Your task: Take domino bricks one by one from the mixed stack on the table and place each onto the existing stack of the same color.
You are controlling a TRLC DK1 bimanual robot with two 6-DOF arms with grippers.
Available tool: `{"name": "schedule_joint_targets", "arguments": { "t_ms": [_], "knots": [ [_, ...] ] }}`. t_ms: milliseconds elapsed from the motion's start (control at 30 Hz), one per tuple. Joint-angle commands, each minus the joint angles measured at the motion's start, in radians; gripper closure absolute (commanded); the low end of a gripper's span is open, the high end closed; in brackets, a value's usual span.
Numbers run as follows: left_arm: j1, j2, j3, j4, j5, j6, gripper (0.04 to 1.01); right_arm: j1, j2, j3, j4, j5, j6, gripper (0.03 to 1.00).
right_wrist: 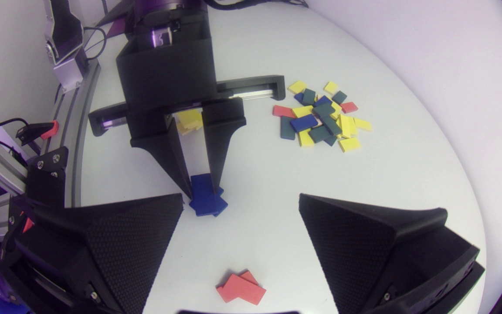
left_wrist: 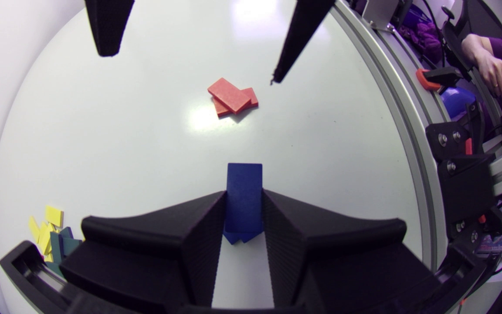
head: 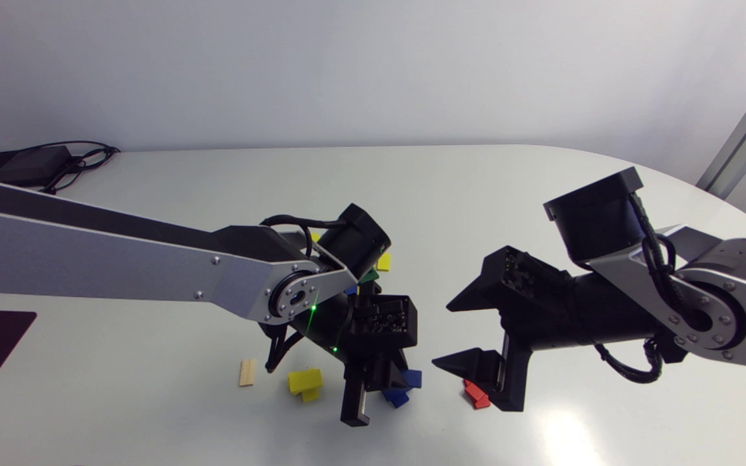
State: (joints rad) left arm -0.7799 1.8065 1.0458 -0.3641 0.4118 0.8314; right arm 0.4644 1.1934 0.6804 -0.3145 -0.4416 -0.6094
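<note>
My left jaws are closed on a blue brick (left_wrist: 244,192), pressing it from both sides. It hangs right over the blue stack (head: 402,389), whose corners peek out beneath it in my left wrist view. I cannot tell whether the held brick touches the stack.

My right jaws stand wide apart with nothing between them. They hover above the red stack (right_wrist: 240,288), two red bricks lying crosswise on each other, which sits between and just ahead of their tips.

Seen from above, the red stack lies at three o'clock of the blue stack, near it but apart. The yellow stack (head: 305,381) lies at nine o'clock of the blue one, on the other side of my left jaws. A pale wooden brick (head: 247,372) lies alone on the surface (head: 476,194) at nine o'clock of the yellow stack.

The mixed pile (right_wrist: 320,117) of yellow, dark green, blue and red bricks is at about twelve o'clock of the blue stack. In the head view my left arm (head: 120,265) hides most of it. A black power adapter (head: 23,165) with its cables rests at the surface's ten o'clock corner.
</note>
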Motion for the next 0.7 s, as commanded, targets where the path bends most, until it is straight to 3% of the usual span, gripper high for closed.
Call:
{"name": "schedule_joint_targets", "arguments": {
  "t_ms": [0, 667],
  "knots": [
    [0.008, 0.034, -0.046, 0.019, -0.002, -0.018, 0.785, -0.006, -0.003, -0.027, 0.011, 0.001, 0.019, 0.1],
    [0.022, 0.048, -0.096, 0.093, -0.001, -0.031, 0.784, 0.008, 0.002, -0.045, 0.031, 0.004, 0.031, 0.1]
  ]
}}
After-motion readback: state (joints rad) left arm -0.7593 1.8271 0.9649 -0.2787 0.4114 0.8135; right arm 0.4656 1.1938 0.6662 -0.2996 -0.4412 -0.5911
